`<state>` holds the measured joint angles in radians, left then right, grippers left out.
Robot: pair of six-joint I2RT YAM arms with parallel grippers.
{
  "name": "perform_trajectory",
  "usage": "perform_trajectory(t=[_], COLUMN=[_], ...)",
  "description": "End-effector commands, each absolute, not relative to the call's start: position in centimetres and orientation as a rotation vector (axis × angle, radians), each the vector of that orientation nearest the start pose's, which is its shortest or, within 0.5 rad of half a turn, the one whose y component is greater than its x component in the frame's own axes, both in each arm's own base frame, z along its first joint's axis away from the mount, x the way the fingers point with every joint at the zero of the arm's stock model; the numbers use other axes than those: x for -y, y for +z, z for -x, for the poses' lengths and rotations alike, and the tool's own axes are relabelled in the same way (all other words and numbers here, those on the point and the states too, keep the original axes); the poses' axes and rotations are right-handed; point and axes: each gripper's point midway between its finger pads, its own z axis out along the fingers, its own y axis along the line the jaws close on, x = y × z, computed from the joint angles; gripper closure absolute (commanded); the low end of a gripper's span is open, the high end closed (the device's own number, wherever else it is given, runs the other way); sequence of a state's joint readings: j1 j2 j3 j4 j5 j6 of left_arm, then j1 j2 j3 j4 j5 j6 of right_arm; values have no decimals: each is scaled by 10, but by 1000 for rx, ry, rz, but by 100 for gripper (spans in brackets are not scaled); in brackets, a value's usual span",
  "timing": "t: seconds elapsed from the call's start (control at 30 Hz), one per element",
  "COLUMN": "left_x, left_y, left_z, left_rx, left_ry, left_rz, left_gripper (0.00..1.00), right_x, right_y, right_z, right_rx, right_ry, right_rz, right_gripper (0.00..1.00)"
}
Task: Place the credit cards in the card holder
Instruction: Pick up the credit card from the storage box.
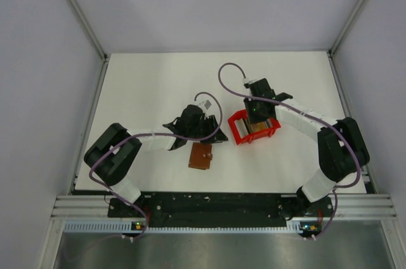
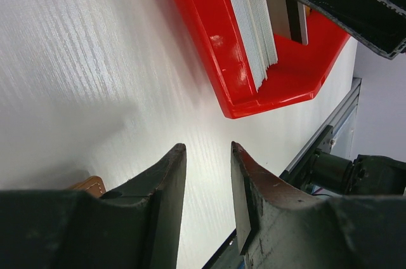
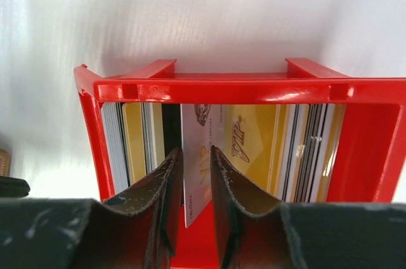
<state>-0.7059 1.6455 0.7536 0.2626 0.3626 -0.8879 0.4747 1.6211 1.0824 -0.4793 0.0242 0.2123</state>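
The credit cards stand on edge, packed in a red open box, several yellow, white and dark. My right gripper reaches into the box, its jaws a little apart on either side of a white "VIP" card that leans between them. From above, the right gripper is over the box. The brown card holder lies flat near the middle front. My left gripper hovers just behind it, open and empty; a corner of the holder shows at its left.
In the left wrist view the red box with its stack of cards lies ahead, and the right gripper is above it. White table all round; a metal rail runs along the near edge.
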Motion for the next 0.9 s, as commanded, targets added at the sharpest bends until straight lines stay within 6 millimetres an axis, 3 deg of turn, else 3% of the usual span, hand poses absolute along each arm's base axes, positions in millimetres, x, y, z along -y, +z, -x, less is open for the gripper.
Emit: perform_trajectory(t=[0.0,0.3,0.47,0.57,0.7,0.87], left_x=[346,346,347,348,346,340], left_y=[88,88,89,90,91,102], left_z=[-260,-259,-259,-258,-258,-259], left_rx=[-2390,-2389,-2385,-2384,-2379,-2357], left_ry=[-1255,-1257,-1263,-1265,-1261,-1212], left_rz=[-55,-56,-60,-65,-74,-110], left_gripper=[62,62,62,62,62,60], right_x=[-162,-142,-145,-146,-147,-150], right_y=[100,91,85,80,80,73], right_z=[-340,-339,-337,-335,-334,-330], right_rx=[-2506,-2532,-2554,-2570,-2571,-2593], right_ry=[158,17,36,43,54,71], right_rz=[306,279,290,297,309,336], right_gripper=[79,81,81,85,98,100])
